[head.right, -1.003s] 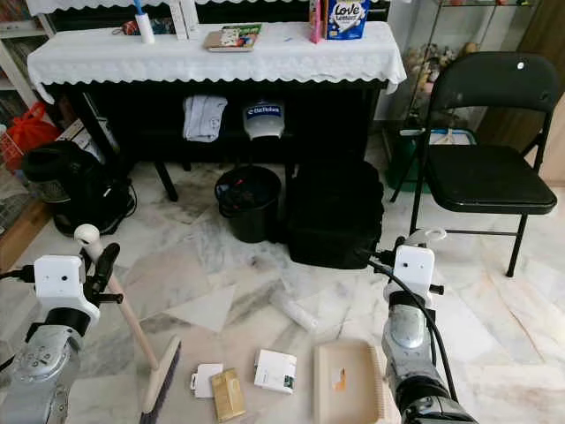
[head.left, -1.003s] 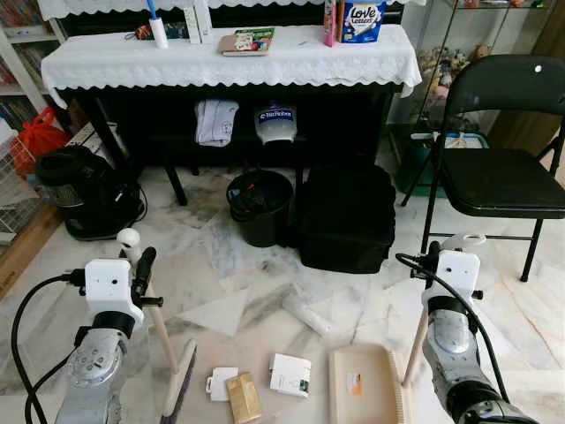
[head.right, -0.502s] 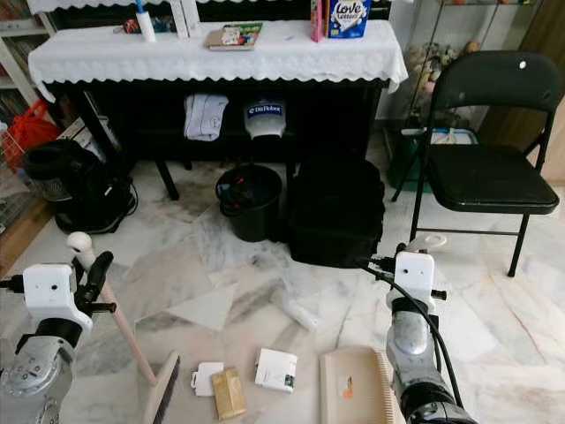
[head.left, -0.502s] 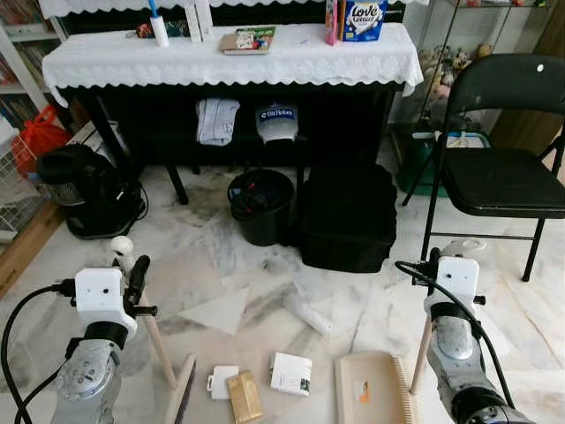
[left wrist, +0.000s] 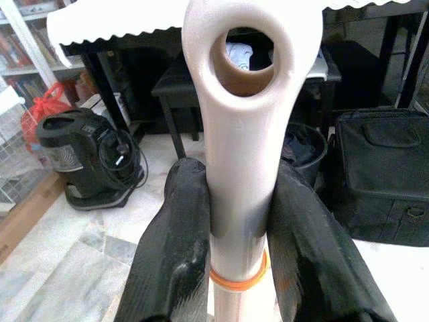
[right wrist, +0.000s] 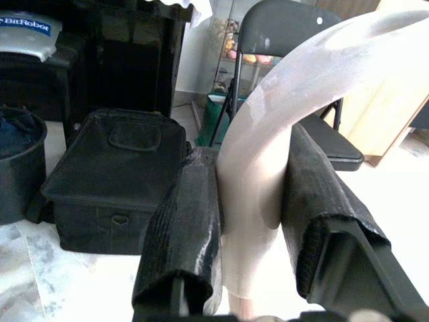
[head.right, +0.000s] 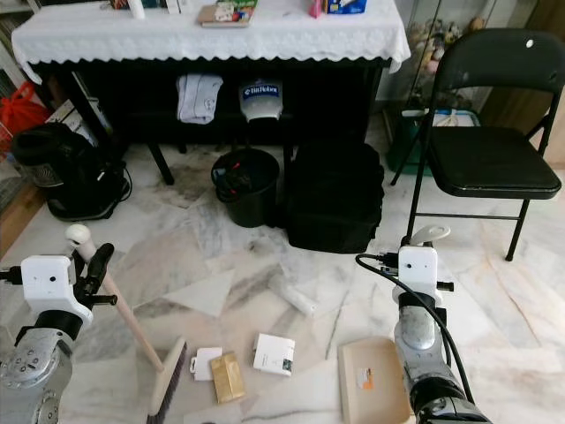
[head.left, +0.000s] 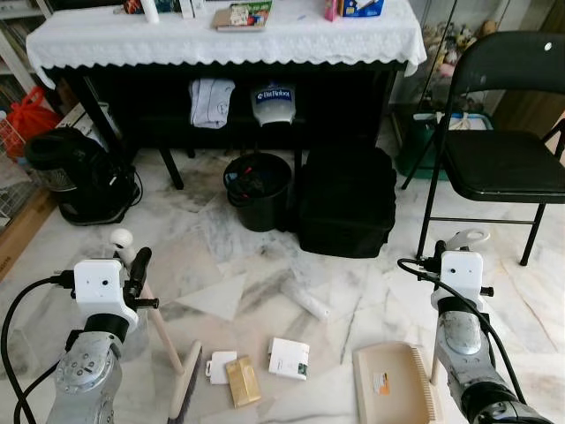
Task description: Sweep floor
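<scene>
Three scraps lie on the marble floor (head.left: 221, 265) between the tools: a white tag (head.left: 220, 367), a tan packet (head.left: 243, 382) and a white box (head.left: 289, 358). The left gripper (left wrist: 236, 221) clenches the broom (head.left: 161, 336) handle, bristles just left of the tag; best to drag them rightward, low and flat. The right gripper (right wrist: 249, 221) grasps the dustpan (head.left: 393, 385) handle, and the pan should sit flush, mouth toward the litter. Beyond, a bin (head.left: 258, 189), bag (head.left: 344, 201) and chair (head.left: 499, 168) crowd the far side.

Marble floor (head.left: 221, 256) in grey-white veining here. At twelve o'clock, a dark worktop (head.left: 265, 79) under a white lace cloth (head.left: 221, 40); a black folding chair (head.left: 499, 141) at two o'clock.
</scene>
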Tool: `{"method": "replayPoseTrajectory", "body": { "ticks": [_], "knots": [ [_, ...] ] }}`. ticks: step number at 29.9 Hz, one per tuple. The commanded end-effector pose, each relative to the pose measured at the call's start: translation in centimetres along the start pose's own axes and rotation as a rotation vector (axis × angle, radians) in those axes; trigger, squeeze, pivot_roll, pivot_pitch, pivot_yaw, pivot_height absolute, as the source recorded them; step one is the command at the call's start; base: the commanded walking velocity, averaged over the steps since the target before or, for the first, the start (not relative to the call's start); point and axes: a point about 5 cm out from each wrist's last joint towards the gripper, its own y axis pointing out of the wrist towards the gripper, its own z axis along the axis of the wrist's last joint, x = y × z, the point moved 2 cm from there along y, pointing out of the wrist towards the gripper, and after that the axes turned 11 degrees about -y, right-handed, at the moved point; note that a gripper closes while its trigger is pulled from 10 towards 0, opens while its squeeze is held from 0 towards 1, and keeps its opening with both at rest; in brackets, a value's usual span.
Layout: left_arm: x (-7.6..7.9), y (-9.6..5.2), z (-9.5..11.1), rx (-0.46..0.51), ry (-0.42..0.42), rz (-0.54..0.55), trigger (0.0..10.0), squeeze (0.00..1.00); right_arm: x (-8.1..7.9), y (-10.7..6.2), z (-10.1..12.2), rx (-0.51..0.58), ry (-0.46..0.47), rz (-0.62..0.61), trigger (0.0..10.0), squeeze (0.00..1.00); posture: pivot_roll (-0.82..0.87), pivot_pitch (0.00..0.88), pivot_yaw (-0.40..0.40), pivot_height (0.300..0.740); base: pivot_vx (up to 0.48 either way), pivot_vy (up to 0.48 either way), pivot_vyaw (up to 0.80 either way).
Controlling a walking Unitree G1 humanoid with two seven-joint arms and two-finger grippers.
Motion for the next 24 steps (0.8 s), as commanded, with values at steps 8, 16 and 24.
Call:
{"method": "replayPoseTrajectory", "body": {
  "ticks": [8, 16, 24],
  "knots": [
    [0.7, 0.4, 0.4, -0.004, -0.068, 0.004, 10.0, 0.00, -0.5, -0.9, -0.9, -0.028, -0.009, 0.003, 10.0, 0.00, 0.11, 0.170, 0.058, 0.740, 0.000, 0.000, 0.00],
    [0.8, 1.1, 0.3, -0.026, -0.234, 0.024, 10.0, 0.00, 0.1, -0.5, -0.6, -0.019, -0.013, -0.016, 10.0, 0.00, 0.10, 0.155, 0.055, 0.740, 0.000, 0.000, 0.00],
    [1.5, 1.0, -0.6, -0.104, -0.285, -0.035, 10.0, 0.00, 0.2, -0.3, -0.5, -0.022, -0.017, -0.018, 10.0, 0.00, 0.11, 0.137, 0.053, 0.740, 0.000, 0.000, 0.00]
  ]
}}
